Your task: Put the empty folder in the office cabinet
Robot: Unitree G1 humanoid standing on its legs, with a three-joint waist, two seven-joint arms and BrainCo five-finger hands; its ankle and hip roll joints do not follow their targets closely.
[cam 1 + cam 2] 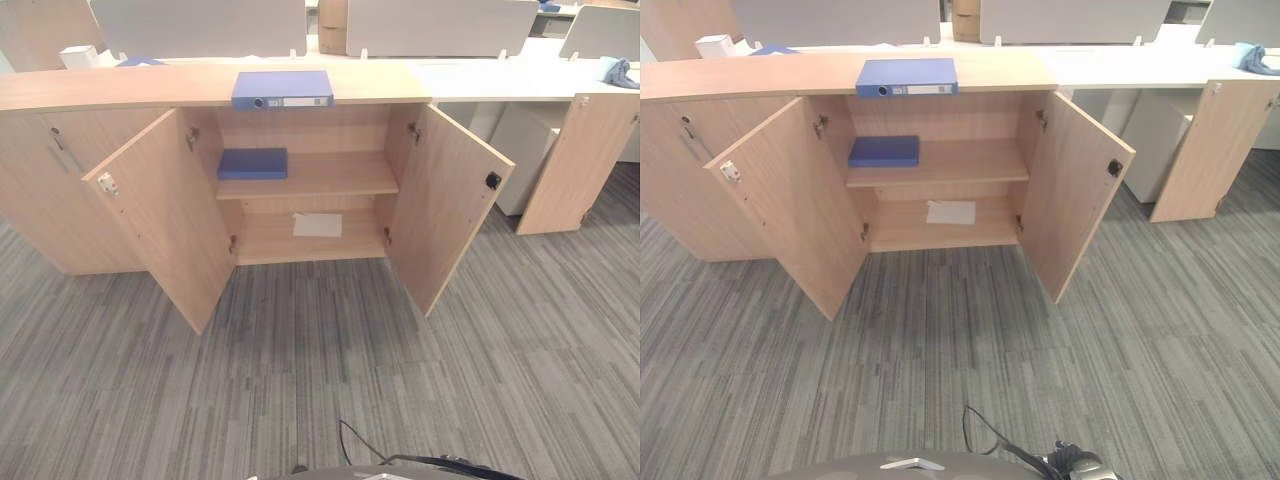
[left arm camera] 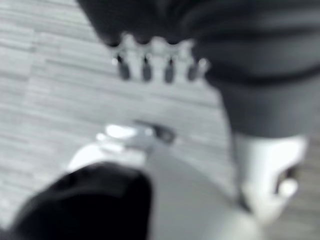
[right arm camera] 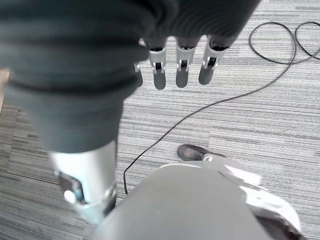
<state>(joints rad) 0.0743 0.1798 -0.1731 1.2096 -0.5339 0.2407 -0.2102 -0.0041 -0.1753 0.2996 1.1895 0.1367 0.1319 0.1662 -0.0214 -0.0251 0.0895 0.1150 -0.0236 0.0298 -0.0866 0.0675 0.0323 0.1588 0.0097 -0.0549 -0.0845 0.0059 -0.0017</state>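
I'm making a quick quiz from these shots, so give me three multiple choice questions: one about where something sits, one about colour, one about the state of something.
1. Where does the ring binder lie?
A. on the cabinet top
B. on the floor
C. on the bottom shelf

2. What colour is the folder on the middle shelf?
A. red
B. blue
C. green

3. How do the cabinet doors stand?
A. both shut
B. one open
C. both open

Answers: 1 A, it rests flat on the wooden top; 2 B, plainly blue; 3 C, both swing outward.

The right hand (image 3: pixel 175 65) hangs above the grey carpet (image 3: pixel 260 125). Its fingers (image 3: pixel 182 70) are straight and loose, and they hold nothing.
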